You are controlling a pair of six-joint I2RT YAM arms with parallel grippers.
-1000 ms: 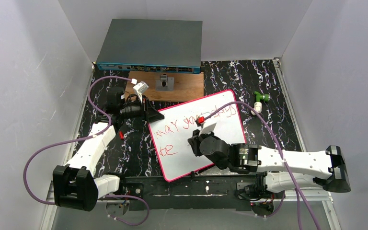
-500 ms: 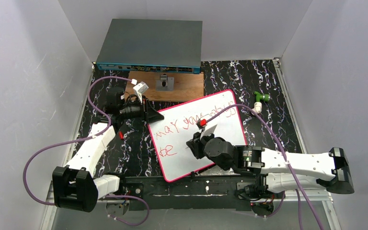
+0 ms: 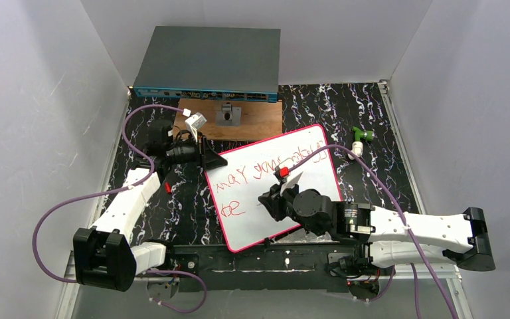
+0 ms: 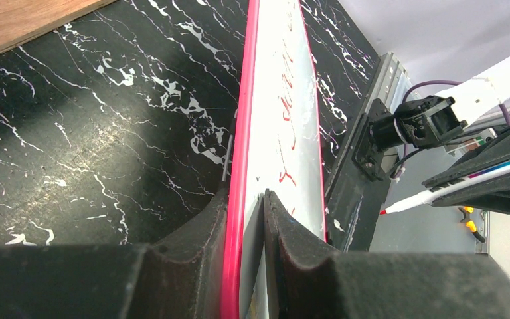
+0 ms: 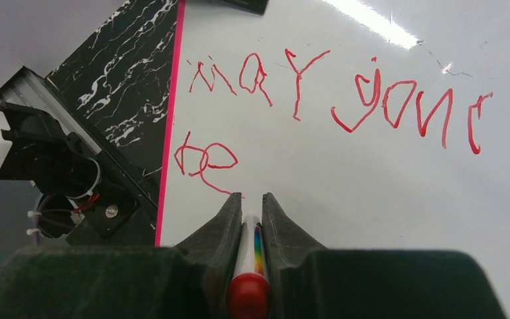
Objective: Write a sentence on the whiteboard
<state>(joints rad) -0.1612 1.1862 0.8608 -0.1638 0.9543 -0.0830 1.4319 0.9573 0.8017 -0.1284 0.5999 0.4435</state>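
my left gripper [image 4: 244,199] pinches the pink-rimmed white whiteboard [image 3: 249,222]. my right gripper [image 5: 251,198] grips a red-capped marker [image 5: 248,292] beside the red scrawled sentence [image 5: 297,93].

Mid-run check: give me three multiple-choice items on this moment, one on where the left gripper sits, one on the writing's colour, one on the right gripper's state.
1. Where does the left gripper hold the whiteboard?
A. its far-left corner
B. its near edge
C. its right edge

2. What colour is the sentence?
A. blue
B. red
C. black

3. The right gripper is:
A. open and empty
B. shut on the marker
C. shut on the board's rim

Answers:
1 A: the left wrist view shows it clamped on the rim, and the top view places it at that corner.
2 B: every stroke is red.
3 B: the marker sits pinched between its fingers, pointing at the board.
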